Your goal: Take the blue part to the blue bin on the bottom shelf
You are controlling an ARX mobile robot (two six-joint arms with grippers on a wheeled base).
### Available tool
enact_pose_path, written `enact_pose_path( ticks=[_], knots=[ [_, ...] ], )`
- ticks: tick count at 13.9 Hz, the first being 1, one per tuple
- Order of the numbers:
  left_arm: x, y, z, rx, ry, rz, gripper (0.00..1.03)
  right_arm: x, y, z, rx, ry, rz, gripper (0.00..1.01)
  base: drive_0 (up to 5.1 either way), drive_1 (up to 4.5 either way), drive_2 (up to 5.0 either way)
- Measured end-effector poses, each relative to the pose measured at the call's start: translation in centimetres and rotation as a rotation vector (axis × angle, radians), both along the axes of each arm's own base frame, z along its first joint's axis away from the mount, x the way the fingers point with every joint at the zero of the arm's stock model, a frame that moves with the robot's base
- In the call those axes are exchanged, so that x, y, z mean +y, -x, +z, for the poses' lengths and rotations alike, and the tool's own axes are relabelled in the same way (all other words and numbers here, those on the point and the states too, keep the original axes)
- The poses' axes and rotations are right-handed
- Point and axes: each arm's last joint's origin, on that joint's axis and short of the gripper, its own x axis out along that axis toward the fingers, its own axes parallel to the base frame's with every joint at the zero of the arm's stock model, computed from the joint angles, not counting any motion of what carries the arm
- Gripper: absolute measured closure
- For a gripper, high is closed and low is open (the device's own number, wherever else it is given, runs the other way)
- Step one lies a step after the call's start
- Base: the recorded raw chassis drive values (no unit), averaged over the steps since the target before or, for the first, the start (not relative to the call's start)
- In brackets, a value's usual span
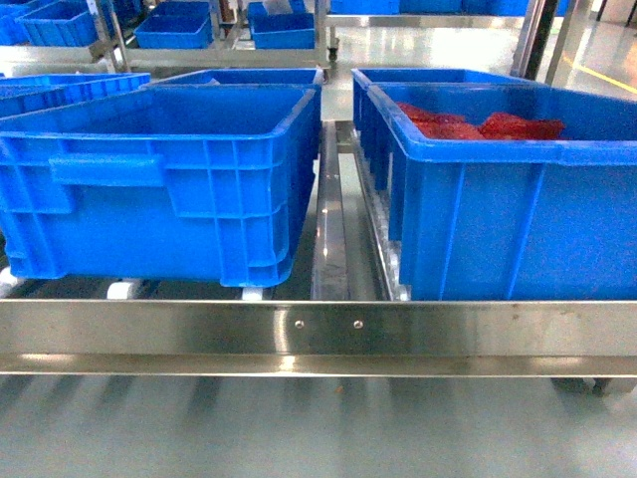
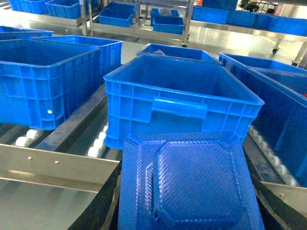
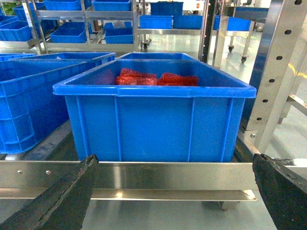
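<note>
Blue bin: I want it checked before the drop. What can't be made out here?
- Blue bin floor: head view, behind its own front wall.
- Same floor: left wrist view, behind the near wall; blue part blocks the foreground.
- Red bags: right wrist view, only tops show above the crate rim.

I see the bottom shelf (image 1: 318, 334) running across the lower frame, its flat steel front bar with two screws at centre. On its white roller rails (image 1: 119, 290) sit the blue bin (image 1: 159, 179) at left and, at right, a like crate (image 1: 508, 199) showing red bags (image 1: 478, 125).
</note>
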Motion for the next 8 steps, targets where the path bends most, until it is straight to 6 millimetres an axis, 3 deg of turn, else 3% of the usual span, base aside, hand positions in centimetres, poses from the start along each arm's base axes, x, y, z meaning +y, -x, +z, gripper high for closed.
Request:
enact_pose_path(
  ticks=[8],
  knots=[
    [-0.01,-0.03,-0.04,0.004,-0.001,-0.001,0.60,0.00,0.00,0.00,0.000,0.000,0.000,0.03,0.0,4.12,-4.0]
  ],
)
